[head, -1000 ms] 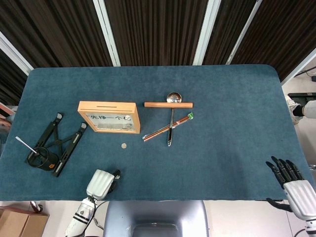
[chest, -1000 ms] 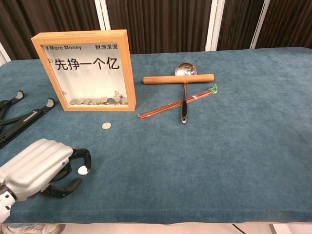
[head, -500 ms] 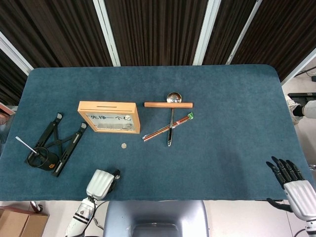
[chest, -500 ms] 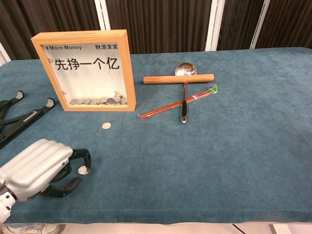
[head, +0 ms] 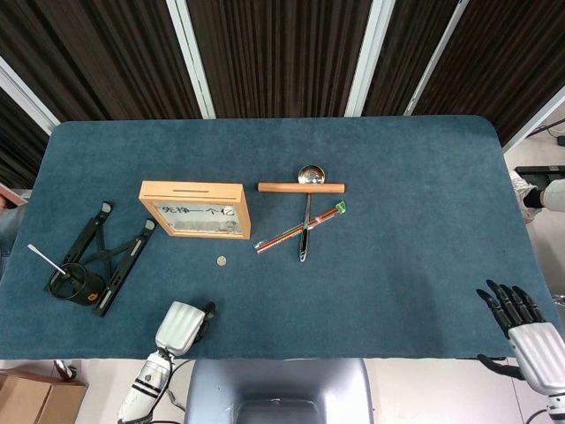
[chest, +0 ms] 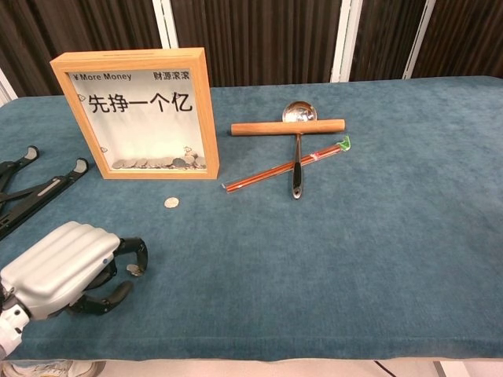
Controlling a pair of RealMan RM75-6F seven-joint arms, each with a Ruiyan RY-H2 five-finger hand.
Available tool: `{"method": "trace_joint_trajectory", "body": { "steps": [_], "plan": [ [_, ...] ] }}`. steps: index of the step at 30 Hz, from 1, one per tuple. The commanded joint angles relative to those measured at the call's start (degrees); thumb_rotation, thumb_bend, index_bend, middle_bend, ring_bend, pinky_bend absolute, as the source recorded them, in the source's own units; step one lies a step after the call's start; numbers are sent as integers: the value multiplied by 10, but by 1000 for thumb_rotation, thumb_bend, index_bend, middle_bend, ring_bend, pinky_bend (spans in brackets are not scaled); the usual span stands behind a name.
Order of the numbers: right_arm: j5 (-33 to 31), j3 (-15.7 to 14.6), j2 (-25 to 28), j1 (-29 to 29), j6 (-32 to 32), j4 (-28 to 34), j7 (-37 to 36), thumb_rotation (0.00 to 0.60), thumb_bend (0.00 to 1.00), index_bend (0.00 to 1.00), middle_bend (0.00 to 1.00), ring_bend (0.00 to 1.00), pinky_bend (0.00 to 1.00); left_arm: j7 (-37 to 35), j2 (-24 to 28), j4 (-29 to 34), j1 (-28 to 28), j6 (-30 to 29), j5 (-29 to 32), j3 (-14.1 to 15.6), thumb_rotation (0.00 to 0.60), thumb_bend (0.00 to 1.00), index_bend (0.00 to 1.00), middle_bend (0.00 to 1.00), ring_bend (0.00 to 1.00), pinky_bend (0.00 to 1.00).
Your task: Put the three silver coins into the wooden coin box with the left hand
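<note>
Wooden coin box (chest: 140, 112) upright on tabletop (chest: 354, 236), glass front; coins piled along its bottom. Label reads "¥More Money" plus large Chinese chars. Top slot visible in head view only. One silver coin (chest: 171, 203) on cloth just in front of box. Left hand (chest: 67, 267) near front edge, fingers curled, small silver coin (chest: 135, 270) at fingertips, seen in chest view only. Right hand (head: 530, 329) shows in head view only, fingers spread, holding nothing.

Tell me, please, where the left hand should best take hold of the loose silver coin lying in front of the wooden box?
Probably by its rim, from straight above: the coin lies flat on the cloth, clear of the wooden coin box, so only opposite edges offer a pinch.
</note>
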State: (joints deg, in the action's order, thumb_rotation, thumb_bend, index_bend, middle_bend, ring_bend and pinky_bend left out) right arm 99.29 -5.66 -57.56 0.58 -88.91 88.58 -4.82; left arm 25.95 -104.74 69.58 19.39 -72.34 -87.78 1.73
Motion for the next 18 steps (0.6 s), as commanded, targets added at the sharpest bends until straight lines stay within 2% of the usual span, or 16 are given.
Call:
{"method": "trace_joint_trajectory", "body": {
  "steps": [1, 7, 18],
  "plan": [
    [0, 0, 0, 0, 1, 0, 0, 600, 149, 0, 0, 0, 0, -4, -1, -2, 0, -1, -1, -1, 600, 377, 503, 1000, 1000, 1000],
    [-2, 1, 0, -1, 4, 1, 2, 600, 149, 0, 0, 0, 0, -15, -4, -11, 1, -7, -6, -2, 600, 410, 525, 1000, 1000, 1000],
    [-3, 1, -1, -2, 5, 2, 4, 600, 149, 0, 0, 0, 0, -16, -2, -12, 1, -13, -11, -4, 600, 406, 509, 1000, 1000, 1000]
  ]
}}
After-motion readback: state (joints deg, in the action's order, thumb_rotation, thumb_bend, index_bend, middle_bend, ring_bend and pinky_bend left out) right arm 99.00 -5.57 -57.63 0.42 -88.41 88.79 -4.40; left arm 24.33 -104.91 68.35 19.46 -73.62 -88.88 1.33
